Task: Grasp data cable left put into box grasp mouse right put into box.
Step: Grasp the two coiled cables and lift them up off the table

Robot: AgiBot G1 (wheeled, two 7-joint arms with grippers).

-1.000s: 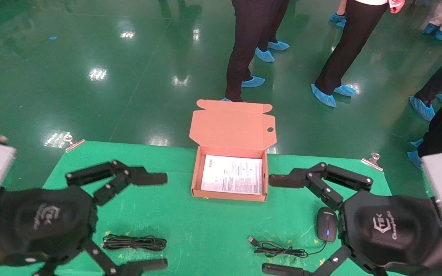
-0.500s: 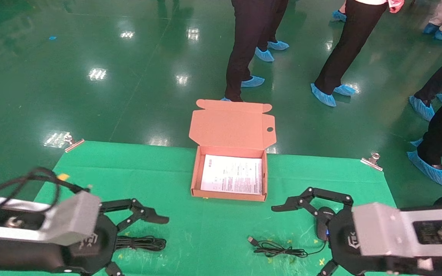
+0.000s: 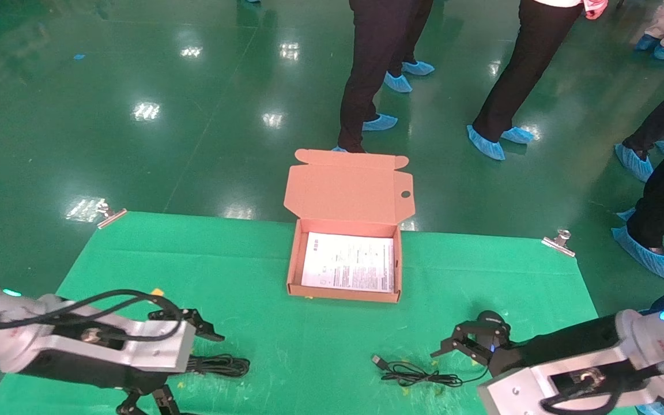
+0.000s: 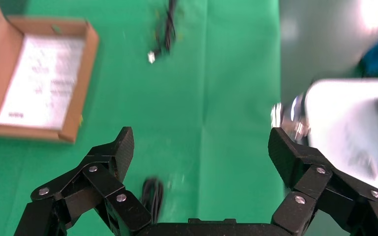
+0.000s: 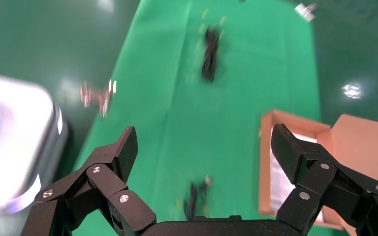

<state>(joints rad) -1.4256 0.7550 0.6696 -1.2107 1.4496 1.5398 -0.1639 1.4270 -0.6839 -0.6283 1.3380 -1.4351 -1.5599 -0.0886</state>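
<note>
Jaws spread wide on the left gripper [image 4: 200, 152], the black flat-wound data cable [image 3: 217, 365] lying on the mat well below them; lower squarely over its middle. The right gripper [image 5: 204, 152], likewise released, is still high above the mat, not yet at the small black oval mouse [image 3: 489, 318].

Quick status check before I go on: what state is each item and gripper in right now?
box: lid open, only a white printed sheet inside.
data cable: bundled, lying on the green mat, not gripped.
mouse: on the mat, wheel lit blue, cord loose.
left gripper: open, over the data cable.
right gripper: open, still high above the mat.
</note>
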